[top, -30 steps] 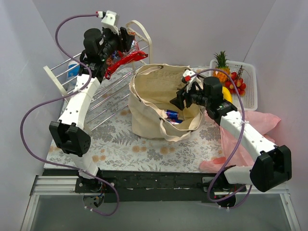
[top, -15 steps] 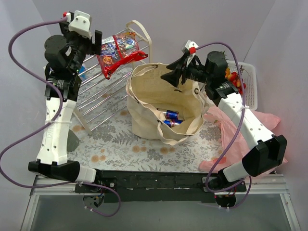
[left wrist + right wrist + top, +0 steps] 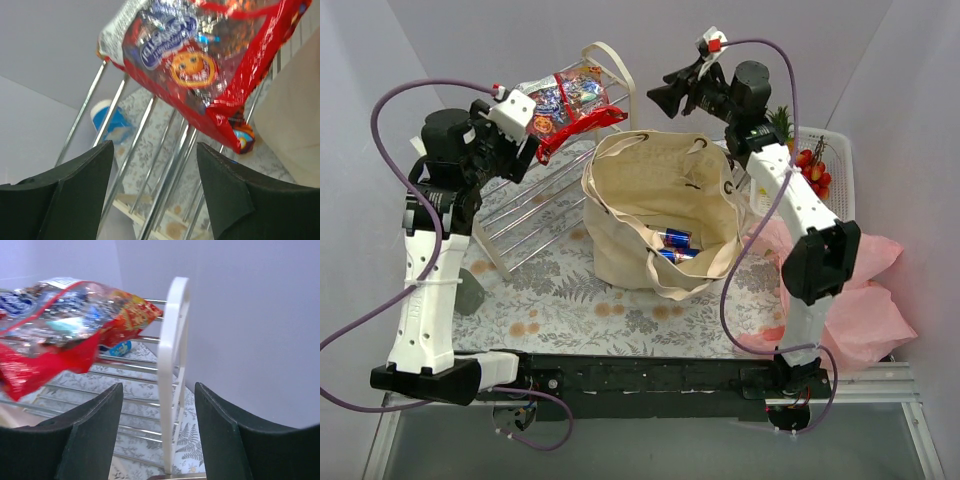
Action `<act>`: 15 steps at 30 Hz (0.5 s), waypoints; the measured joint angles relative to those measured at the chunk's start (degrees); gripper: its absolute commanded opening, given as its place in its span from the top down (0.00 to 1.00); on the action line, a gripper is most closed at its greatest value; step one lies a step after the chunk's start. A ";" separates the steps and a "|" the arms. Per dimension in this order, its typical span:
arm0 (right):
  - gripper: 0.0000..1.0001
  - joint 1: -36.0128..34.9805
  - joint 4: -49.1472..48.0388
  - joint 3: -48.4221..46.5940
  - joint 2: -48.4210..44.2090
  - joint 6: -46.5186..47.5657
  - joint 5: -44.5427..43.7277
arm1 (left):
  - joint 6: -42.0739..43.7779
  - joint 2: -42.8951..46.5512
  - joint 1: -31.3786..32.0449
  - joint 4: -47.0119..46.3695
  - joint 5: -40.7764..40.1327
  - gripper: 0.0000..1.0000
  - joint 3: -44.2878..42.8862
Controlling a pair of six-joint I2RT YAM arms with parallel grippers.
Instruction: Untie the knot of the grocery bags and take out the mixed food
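The shiny red-edged snack packets (image 3: 565, 105) lie on top of the wire rack; they fill the top of the left wrist view (image 3: 200, 60) and the left of the right wrist view (image 3: 60, 335). My left gripper (image 3: 525, 140) (image 3: 154, 150) is open and empty, just left of and below the packets. My right gripper (image 3: 658, 97) (image 3: 159, 390) is open and empty, high behind the beige tote (image 3: 660, 215), facing the rack's white end frame (image 3: 172, 365). Blue cans (image 3: 670, 245) lie inside the open tote. The pink bag (image 3: 865, 300) lies at the right. Pineapple crown (image 3: 780, 120) and red fruits (image 3: 812, 165) sit in the white basket.
The wire rack (image 3: 535, 195) stands at the back left, with a blue-and-white tub (image 3: 110, 122) under it. The white slotted basket (image 3: 840, 200) stands at the back right. Grey walls close in on both sides and the back.
The left gripper let go of the snack packets on the rack and drew back to the left. The right arm rose out of the tote and swung up toward the back.
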State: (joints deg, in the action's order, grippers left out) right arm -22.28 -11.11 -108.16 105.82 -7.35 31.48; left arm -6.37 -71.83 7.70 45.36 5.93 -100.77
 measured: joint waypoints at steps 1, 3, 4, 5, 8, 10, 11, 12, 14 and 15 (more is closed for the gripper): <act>0.34 0.33 -0.70 -2.82 2.91 -0.24 -0.50 | 0.17 0.28 0.00 0.61 -0.48 0.35 1.11; 0.34 0.72 -1.42 -6.62 7.98 -0.61 -0.87 | 0.52 1.42 0.00 1.62 -2.23 0.37 4.57; 0.34 0.74 -1.55 -7.58 9.97 -0.68 -0.98 | 0.61 1.97 0.00 1.95 -3.13 0.39 6.12; 0.34 0.74 -1.55 -8.28 11.96 -0.79 -0.94 | 0.63 2.36 0.00 2.08 -4.02 0.41 7.28; 0.34 0.55 -1.64 -8.90 16.72 -1.31 -0.83 | 0.55 3.19 0.00 2.49 -6.84 0.45 10.10; 0.36 0.46 -1.68 -9.18 19.30 -1.55 -0.83 | 0.09 3.28 0.00 2.21 -8.96 0.49 11.13; 0.37 0.39 -1.75 -9.77 20.55 -1.53 -0.74 | -0.15 3.26 -0.02 2.19 -9.94 0.49 11.41; 0.39 0.35 -1.97 -10.99 21.94 -1.64 -0.59 | -0.48 3.23 -0.04 2.16 -10.93 0.51 11.67; 0.41 0.31 -2.38 -13.51 24.15 -1.55 -0.52 | -1.16 3.23 -0.04 2.10 -12.98 0.52 11.98; 0.42 0.20 -2.60 -15.13 25.16 -1.49 -0.85 | -1.36 3.23 -0.04 2.01 -13.57 0.53 12.02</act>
State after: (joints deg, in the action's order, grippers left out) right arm -22.09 -13.72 -123.28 130.98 -8.84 30.63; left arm -7.73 -68.60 7.66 47.37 -7.64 -88.75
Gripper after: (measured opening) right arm 0.606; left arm 0.493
